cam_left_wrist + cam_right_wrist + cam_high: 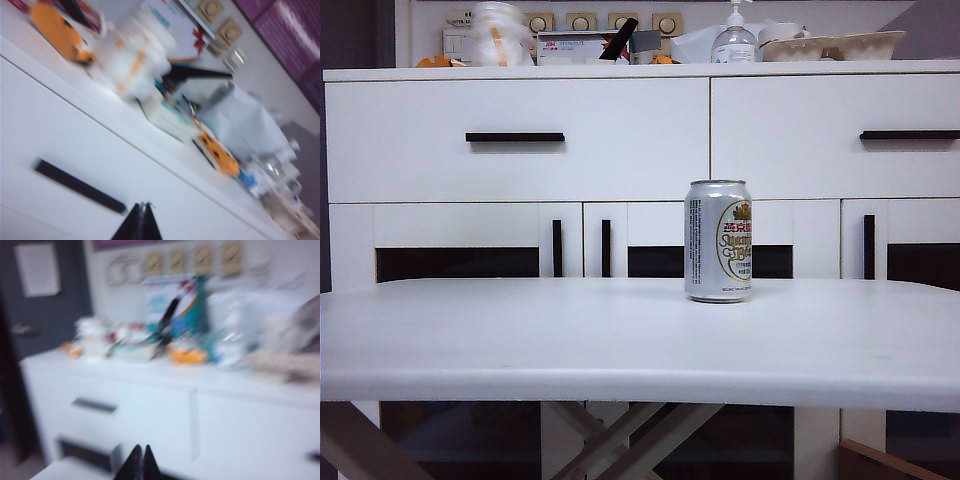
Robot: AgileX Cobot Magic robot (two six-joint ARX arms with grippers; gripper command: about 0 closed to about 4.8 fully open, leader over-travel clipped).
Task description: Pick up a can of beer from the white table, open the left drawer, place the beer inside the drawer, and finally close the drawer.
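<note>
My left gripper (140,220) and right gripper (139,462) are both hanging fully closed and empty, facing the cabinet. The can of beer (718,241) is standing upright near the bench's (520,340) back edge, right of centre.

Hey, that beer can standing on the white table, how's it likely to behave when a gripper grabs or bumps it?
The can of beer stands upright on the white table, taller than wide, so a high nudge would probably tip it, and then it would likely roll. Its shiny metal wall looks smooth, perhaps slippery, and thin enough to dent. Both grippers, left and right, are shut, facing the cabinet.
</note>
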